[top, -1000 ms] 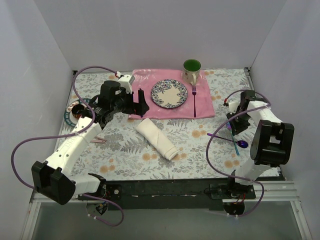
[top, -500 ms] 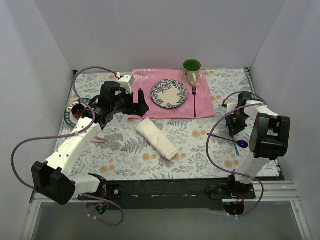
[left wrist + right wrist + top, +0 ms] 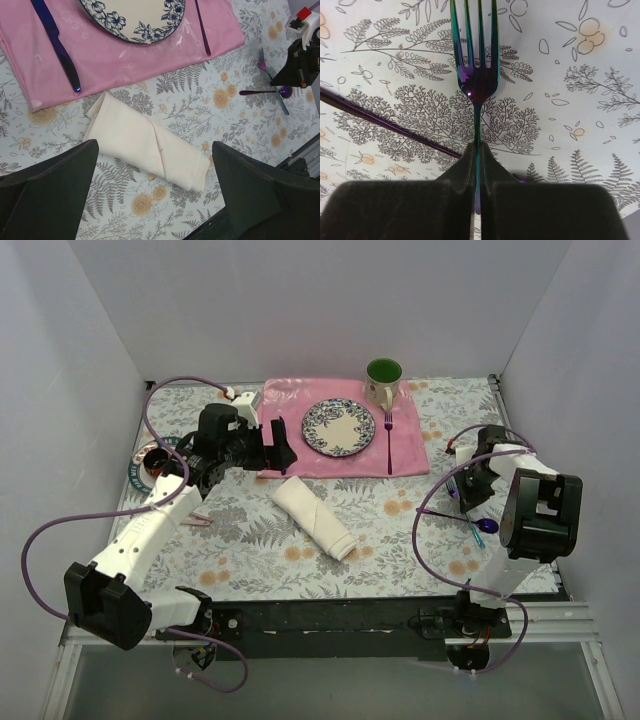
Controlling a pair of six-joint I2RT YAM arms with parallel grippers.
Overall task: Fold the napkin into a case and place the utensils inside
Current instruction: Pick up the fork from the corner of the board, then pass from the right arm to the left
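The napkin (image 3: 313, 517) lies folded as a narrow cream-white case in the middle of the table, also in the left wrist view (image 3: 145, 142). My left gripper (image 3: 283, 445) is open and empty, high above the case (image 3: 155, 150). My right gripper (image 3: 462, 492) is shut on the handle of an iridescent fork (image 3: 475, 65), tines pointing away, just above the tablecloth (image 3: 477, 147). The spoon (image 3: 486, 527) with the purple bowl lies beside it; its handle (image 3: 385, 122) runs under the fingers. Both utensils show far right in the left wrist view (image 3: 272, 92).
A pink placemat (image 3: 410, 455) at the back holds a patterned plate (image 3: 339, 427), a dark purple fork (image 3: 389, 440) and a dark knife (image 3: 60, 45). A green mug (image 3: 383, 378) stands behind. A small dish (image 3: 150, 462) sits at the left edge.
My right arm's gripper has come down a little over the utensils. My left arm has drawn back slightly to the left.
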